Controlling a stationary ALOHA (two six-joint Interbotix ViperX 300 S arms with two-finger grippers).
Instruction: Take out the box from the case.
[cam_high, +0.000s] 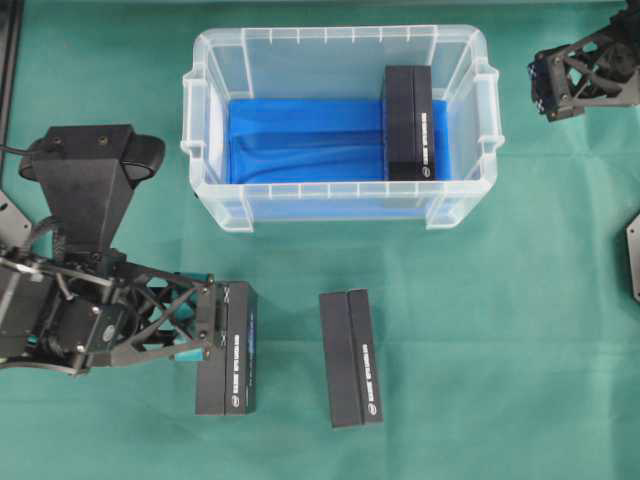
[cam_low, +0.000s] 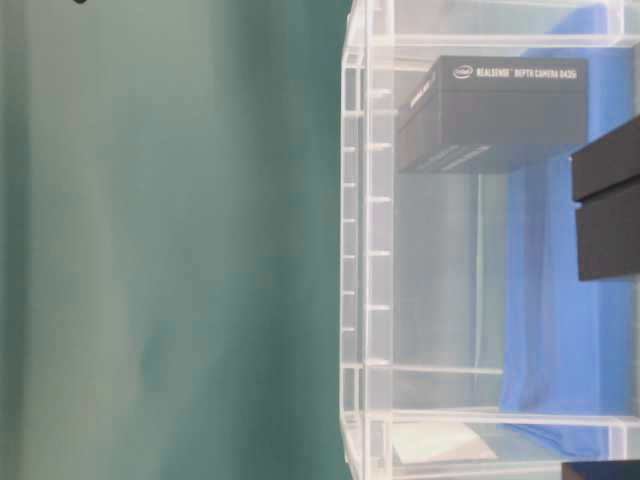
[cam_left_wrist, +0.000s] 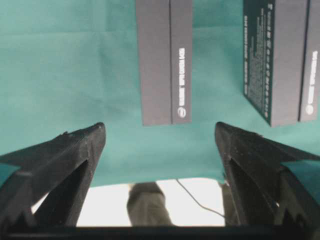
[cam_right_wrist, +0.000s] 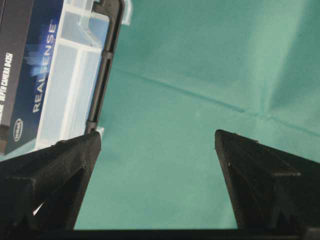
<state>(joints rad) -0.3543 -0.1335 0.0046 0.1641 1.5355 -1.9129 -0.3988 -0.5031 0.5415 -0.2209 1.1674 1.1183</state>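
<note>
The clear plastic case stands at the back middle of the green cloth, with a blue sheet on its bottom. One black box lies inside at its right end and shows through the wall in the table-level view, box in case. My left gripper is open at the left edge of a second black box on the cloth. In the left wrist view the gripper has nothing between its fingers. My right gripper is open and empty at the far right; its own view shows the gripper beside the case.
A third black box lies on the cloth in the front middle. The left wrist view shows two boxes, one ahead and one to the right, and the table's front edge between the fingers.
</note>
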